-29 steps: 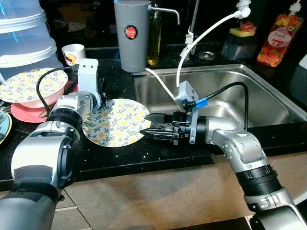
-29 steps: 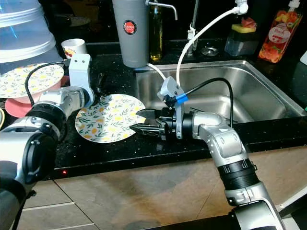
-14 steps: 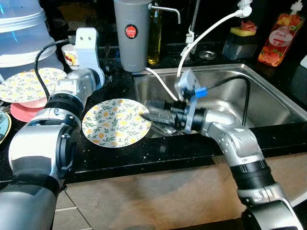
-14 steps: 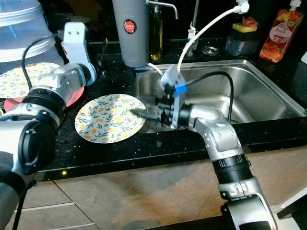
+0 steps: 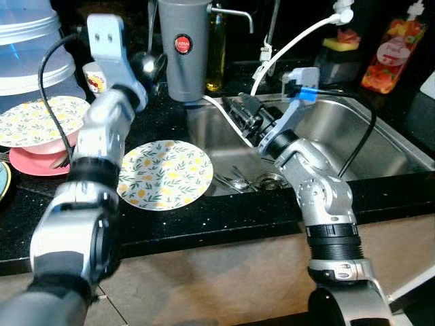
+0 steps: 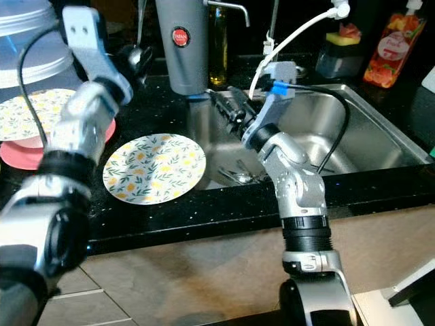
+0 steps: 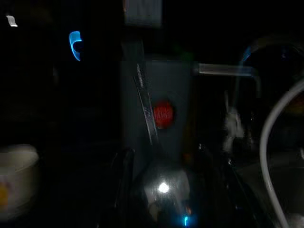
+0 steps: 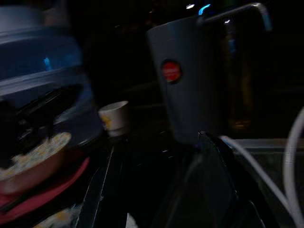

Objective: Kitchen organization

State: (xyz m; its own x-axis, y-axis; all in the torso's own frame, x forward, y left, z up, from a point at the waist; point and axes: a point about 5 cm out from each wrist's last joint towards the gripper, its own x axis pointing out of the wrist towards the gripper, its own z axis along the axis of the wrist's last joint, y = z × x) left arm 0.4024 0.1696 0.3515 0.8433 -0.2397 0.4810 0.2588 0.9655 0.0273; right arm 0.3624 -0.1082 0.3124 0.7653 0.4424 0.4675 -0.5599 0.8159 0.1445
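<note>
The left gripper, raised in the upper left of the frame, pinches a metal spoon; the dark left wrist view shows its bowl between the black fingers, in front of the grey thermos. The right gripper hangs above the sink's left edge; whether it is spread I cannot tell. The floral plate lies flat on the black counter, middle left. More cutlery lies in the sink.

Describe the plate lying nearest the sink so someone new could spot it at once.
Start at the steel sink; left of it runs the black counter. The lemon-print plate lies flat and alone there, whereas its twin rests on pink dishes farther left.
</note>
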